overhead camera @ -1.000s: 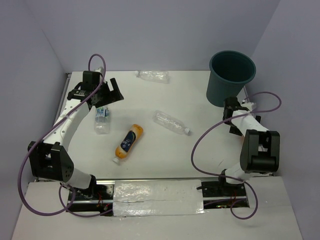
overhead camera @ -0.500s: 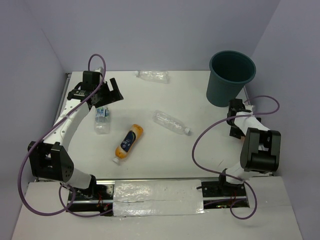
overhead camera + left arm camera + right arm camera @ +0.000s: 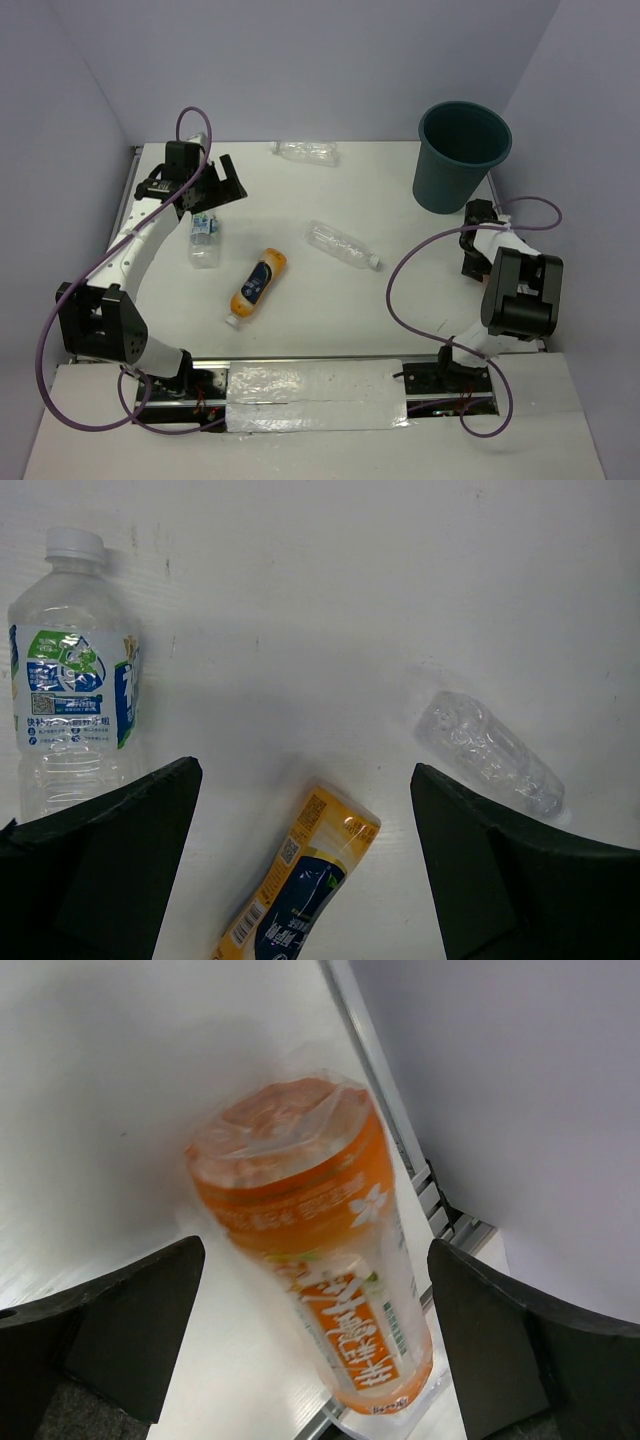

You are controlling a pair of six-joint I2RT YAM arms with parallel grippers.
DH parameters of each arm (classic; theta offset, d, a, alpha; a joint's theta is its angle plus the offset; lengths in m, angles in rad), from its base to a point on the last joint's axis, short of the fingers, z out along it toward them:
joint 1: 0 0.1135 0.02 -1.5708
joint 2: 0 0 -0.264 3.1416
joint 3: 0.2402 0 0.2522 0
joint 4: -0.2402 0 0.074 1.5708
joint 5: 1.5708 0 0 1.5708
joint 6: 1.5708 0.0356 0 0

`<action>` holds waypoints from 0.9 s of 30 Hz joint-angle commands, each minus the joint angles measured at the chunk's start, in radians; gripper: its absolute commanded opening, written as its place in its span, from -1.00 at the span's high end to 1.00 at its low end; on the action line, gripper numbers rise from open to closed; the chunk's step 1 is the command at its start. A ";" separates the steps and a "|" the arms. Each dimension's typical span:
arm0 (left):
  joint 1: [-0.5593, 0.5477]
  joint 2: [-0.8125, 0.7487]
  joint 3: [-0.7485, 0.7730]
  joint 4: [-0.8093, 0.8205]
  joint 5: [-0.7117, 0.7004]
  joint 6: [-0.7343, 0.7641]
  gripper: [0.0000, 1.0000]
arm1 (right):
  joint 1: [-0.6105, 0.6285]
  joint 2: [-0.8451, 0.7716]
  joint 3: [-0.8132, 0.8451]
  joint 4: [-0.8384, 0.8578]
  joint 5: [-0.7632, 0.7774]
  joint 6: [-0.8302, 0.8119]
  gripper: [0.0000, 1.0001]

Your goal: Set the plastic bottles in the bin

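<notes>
In the right wrist view my right gripper (image 3: 318, 1260) is open, with a clear bottle with an orange label (image 3: 330, 1290) lying between its fingers at the table's right edge, not gripped. From above, the right gripper (image 3: 478, 240) sits just in front of the dark teal bin (image 3: 463, 155). My left gripper (image 3: 212, 190) is open and empty above the blue-white labelled bottle (image 3: 204, 238). The orange-yellow bottle (image 3: 257, 285) and a clear bottle (image 3: 342, 245) lie mid-table. Another clear bottle (image 3: 307, 151) lies at the back. The left wrist view shows the labelled bottle (image 3: 70, 680), the orange-yellow bottle (image 3: 300, 890) and the clear bottle (image 3: 490, 750).
Purple cables loop from both arms over the table (image 3: 300, 200). A metal rail (image 3: 440, 1210) runs along the table's right edge beside the wall. Walls close in the left, back and right sides.
My right gripper has lowered a little, still beside the bin. The left arm and the bottles on the table have not moved.
</notes>
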State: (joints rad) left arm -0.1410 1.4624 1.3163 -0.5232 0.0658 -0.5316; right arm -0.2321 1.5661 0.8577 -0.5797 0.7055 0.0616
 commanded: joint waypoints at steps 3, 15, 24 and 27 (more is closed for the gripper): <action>-0.003 -0.010 -0.002 0.052 0.022 -0.024 -0.99 | -0.070 0.017 0.033 0.040 -0.006 0.015 -1.00; -0.003 0.021 0.008 0.042 0.008 -0.016 -0.99 | -0.079 0.109 0.066 0.038 -0.032 0.018 -0.86; -0.003 0.020 0.014 0.043 0.011 -0.007 -0.99 | -0.076 0.114 0.076 0.030 0.014 0.049 -0.03; -0.003 0.018 0.014 0.042 -0.003 -0.007 -0.99 | -0.069 0.088 0.078 0.024 0.015 0.063 0.20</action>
State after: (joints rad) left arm -0.1410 1.4879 1.3148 -0.5037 0.0750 -0.5507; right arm -0.3058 1.6833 0.9138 -0.5636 0.7258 0.0853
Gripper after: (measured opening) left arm 0.994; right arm 0.472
